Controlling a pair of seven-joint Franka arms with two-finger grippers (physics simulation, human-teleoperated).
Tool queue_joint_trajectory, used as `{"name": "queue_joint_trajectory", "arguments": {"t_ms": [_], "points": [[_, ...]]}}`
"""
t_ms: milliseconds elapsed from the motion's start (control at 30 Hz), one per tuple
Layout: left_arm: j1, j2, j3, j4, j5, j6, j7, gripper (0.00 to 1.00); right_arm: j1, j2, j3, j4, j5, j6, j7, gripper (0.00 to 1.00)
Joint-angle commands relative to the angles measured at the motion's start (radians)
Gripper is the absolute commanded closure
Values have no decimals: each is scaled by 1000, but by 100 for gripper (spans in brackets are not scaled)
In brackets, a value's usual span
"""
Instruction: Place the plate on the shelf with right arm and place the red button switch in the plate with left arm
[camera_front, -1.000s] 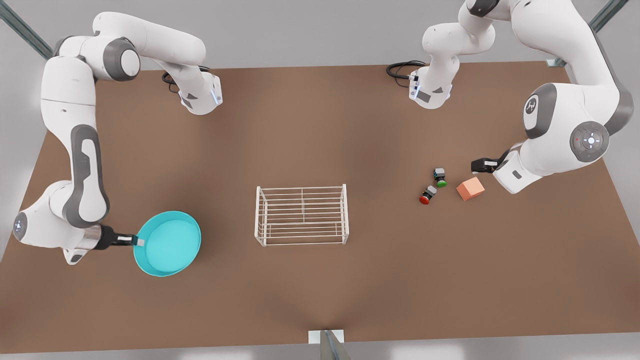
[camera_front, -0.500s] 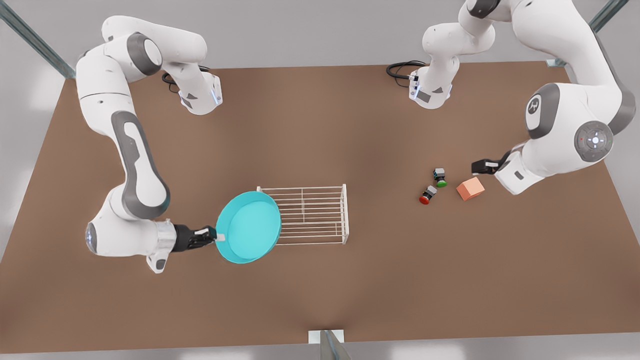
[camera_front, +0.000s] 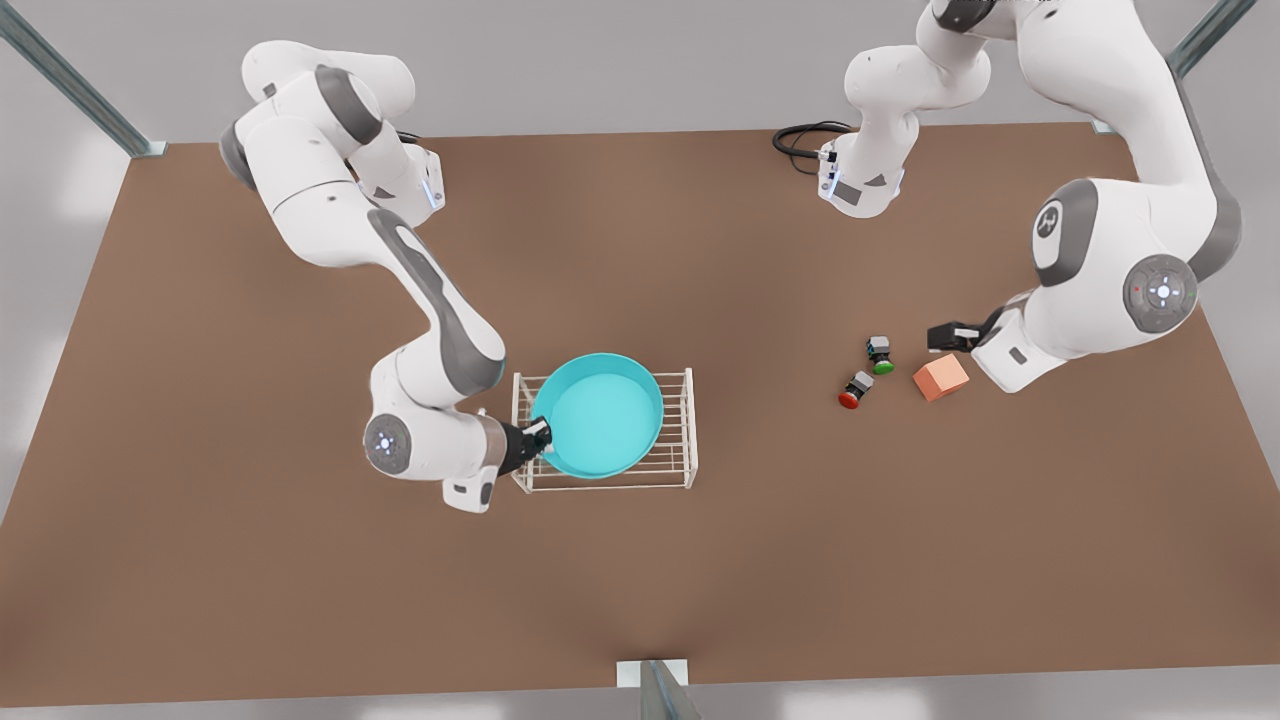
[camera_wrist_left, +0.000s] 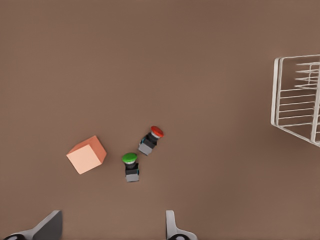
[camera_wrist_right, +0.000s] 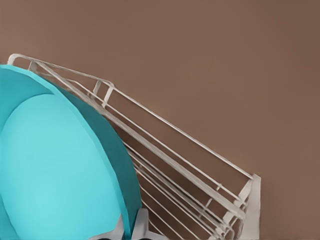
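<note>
The cyan plate (camera_front: 600, 415) (camera_wrist_right: 55, 170) lies over the white wire shelf (camera_front: 689, 430) (camera_wrist_right: 190, 165), covering most of its top. My right gripper (camera_front: 540, 437) (camera_wrist_right: 127, 232) is shut on the plate's rim, on the side towards the front view's left. I cannot tell whether the plate rests on the bars. The red button switch (camera_front: 853, 391) (camera_wrist_left: 151, 139) lies on the table at the front view's right. My left gripper (camera_front: 940, 337) (camera_wrist_left: 111, 232) hovers open to the right of it, beyond the green switch, holding nothing.
A green-capped switch (camera_front: 880, 355) (camera_wrist_left: 131, 166) lies close beside the red one. An orange-pink cube (camera_front: 940, 377) (camera_wrist_left: 86, 154) sits just below the left gripper in the front view. A corner of the shelf (camera_wrist_left: 295, 100) appears in the left wrist view. Brown table surrounds everything.
The right arm has carried the plate from the front view's left side across to above the shelf. The left gripper has edged slightly towards the switches.
</note>
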Motion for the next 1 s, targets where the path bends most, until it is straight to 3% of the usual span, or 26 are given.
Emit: {"name": "queue_joint_trajectory", "arguments": {"t_ms": [0, 133, 267, 300, 433, 667, 767, 900, 967], "points": [[-16, 0, -1, -84, -1, 139, 60, 0, 11, 9, 1, 4, -17, 46, 67, 79], [-39, 15, -2, -475, -3, 592, 443, 0, 38, 38, 1, 16, -17, 85, 67, 79], [-41, 44, -2, -606, -3, 652, 712, 0, 46, 46, 2, 25, -16, 89, 67, 77], [-45, 44, -5, -655, 1, 713, 755, 0, 49, 50, 2, 33, -17, 91, 56, 0], [-68, 57, -15, -701, 1, 767, 994, 0, 50, 52, 2, 40, -17, 89, 53, 0], [-74, 92, -19, -690, 4, 992, 988, 0, 43, 50, 2, 77, -14, 75, 45, 0], [-58, 113, -19, -693, 1, 969, 990, 0, -3, 21, 5, 71, -11, 52, 45, 0], [-50, 115, 1, -707, 4, 922, 985, 0, -272, -106, -2, 56, -175, -332, -4, 0], [-58, 116, 1, -713, 4, 922, 968, 0, -356, -151, -48, 59, -303, -451, 2, 0]]}}
